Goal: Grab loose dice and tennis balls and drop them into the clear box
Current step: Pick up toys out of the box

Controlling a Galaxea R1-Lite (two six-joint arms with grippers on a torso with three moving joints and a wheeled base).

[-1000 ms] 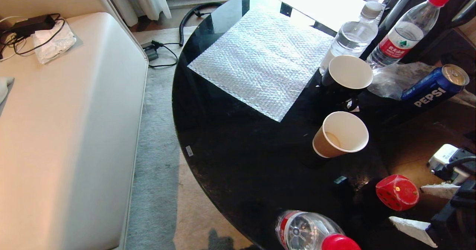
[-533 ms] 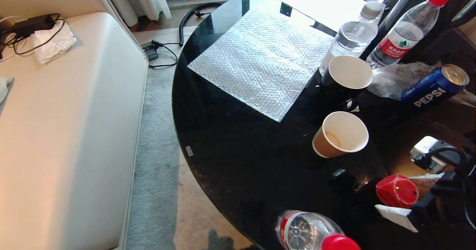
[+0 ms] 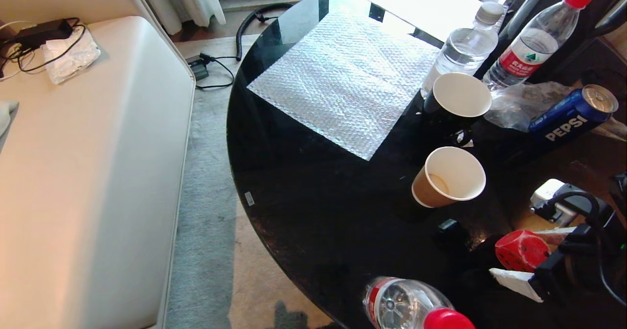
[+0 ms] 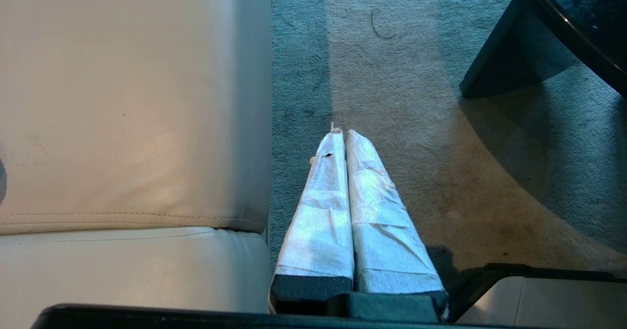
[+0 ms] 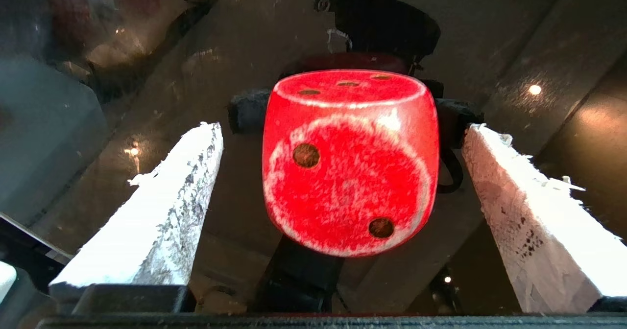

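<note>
On the black table (image 3: 313, 211), near its right edge, your red die (image 3: 520, 249) sits between the spread fingers of the right gripper (image 3: 534, 255), untouched: glossy, round-cornered, scuffed whitish, dark pips. Left gripper (image 4: 343, 135) closed over carpet.

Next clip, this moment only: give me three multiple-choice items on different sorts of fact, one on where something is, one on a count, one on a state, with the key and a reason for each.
1. Where is the red die?
A. inside the brown paper cup
B. on the black table, between the right gripper's fingers
C. on the bubble wrap

2. How many paper cups stand on the black table?
A. two
B. four
C. none

3. How does the left gripper stand?
A. wide open
B. closed on a ball
C. shut, holding nothing

Key: 1 B, the right wrist view shows the die on the table with a white finger on each side of it, apart from it; 2 A, a brown paper cup and a black one; 3 C, its fingers lie pressed together over the carpet.
</note>
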